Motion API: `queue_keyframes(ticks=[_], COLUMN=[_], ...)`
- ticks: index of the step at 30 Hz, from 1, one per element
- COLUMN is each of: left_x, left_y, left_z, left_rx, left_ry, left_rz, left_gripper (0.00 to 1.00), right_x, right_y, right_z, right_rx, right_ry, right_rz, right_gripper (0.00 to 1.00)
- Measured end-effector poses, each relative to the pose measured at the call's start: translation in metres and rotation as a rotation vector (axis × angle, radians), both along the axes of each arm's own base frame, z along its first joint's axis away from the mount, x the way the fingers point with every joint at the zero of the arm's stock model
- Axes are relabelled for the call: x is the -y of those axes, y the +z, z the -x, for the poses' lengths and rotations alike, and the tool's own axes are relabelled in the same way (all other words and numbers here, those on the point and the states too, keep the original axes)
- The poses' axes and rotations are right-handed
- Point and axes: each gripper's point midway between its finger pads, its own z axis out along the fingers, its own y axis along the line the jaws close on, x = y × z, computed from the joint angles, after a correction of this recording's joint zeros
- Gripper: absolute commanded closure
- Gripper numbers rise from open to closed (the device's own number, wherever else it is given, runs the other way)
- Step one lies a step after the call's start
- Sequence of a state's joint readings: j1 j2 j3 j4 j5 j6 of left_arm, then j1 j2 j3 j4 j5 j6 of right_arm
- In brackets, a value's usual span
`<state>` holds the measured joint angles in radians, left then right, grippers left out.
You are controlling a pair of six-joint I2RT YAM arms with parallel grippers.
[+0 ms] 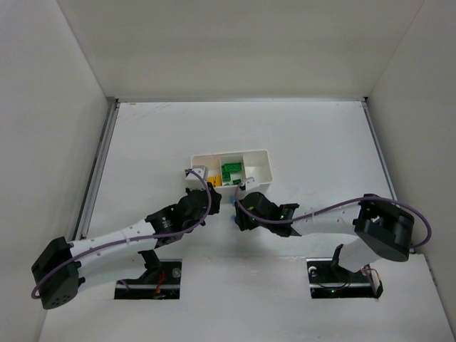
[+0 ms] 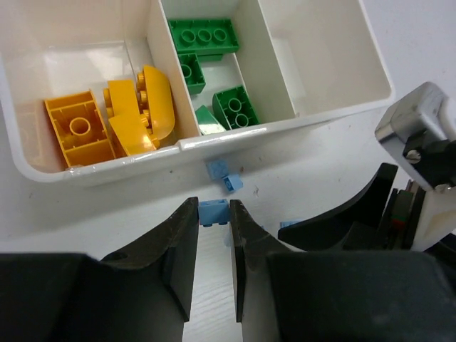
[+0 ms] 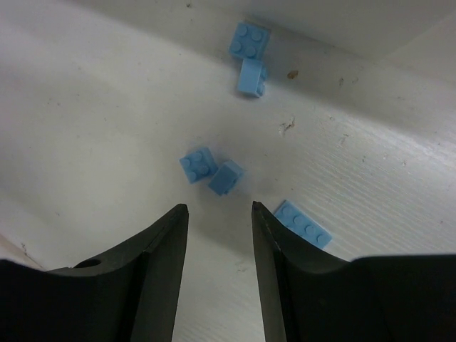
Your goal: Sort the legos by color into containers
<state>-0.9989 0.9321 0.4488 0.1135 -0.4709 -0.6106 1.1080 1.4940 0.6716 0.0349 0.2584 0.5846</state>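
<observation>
Both low by tray (image 2: 320, 57): left tool (image 2: 214, 211) clamped on blue lego (image 2: 213, 214), right tool (image 3: 219, 211) apart.

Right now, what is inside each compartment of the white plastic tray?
Yellow-orange plastic bricks lie in the left compartment, green bricks in the middle; the right compartment shows none. Anything beneath the piled bricks is hidden.

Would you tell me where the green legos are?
Left wrist view: green legos lie in the white tray's middle compartment, right of the yellow-orange ones.
</observation>
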Motion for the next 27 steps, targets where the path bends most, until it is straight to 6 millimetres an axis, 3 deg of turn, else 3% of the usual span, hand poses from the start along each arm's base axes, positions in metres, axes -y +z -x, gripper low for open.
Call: queue_keyframes(ticks=[15,20,27], left_x=[0.005,0.007,0.009], left_y=[0.025,0.022,0.022], left_z=[-0.014,-0.015,-0.016], left_rx=[0.030,0.025,0.025], left_ry=[0.003,-0.006,-0.011], left_rz=[0.050,0.042,0.043], left_gripper=[0.85,0.85,0.85], right_x=[-0.004,-0.006,-0.009], right_y=[-0.005,-0.007,-0.008], right_z=[-0.015,-0.021,-0.025], right_rx=[0.020,0.029,0.038], right_ry=[-0.067,-0.083,-0.092], right_rz=[0.037,0.056,0.064], right_gripper=[0.64,0.64,0.81])
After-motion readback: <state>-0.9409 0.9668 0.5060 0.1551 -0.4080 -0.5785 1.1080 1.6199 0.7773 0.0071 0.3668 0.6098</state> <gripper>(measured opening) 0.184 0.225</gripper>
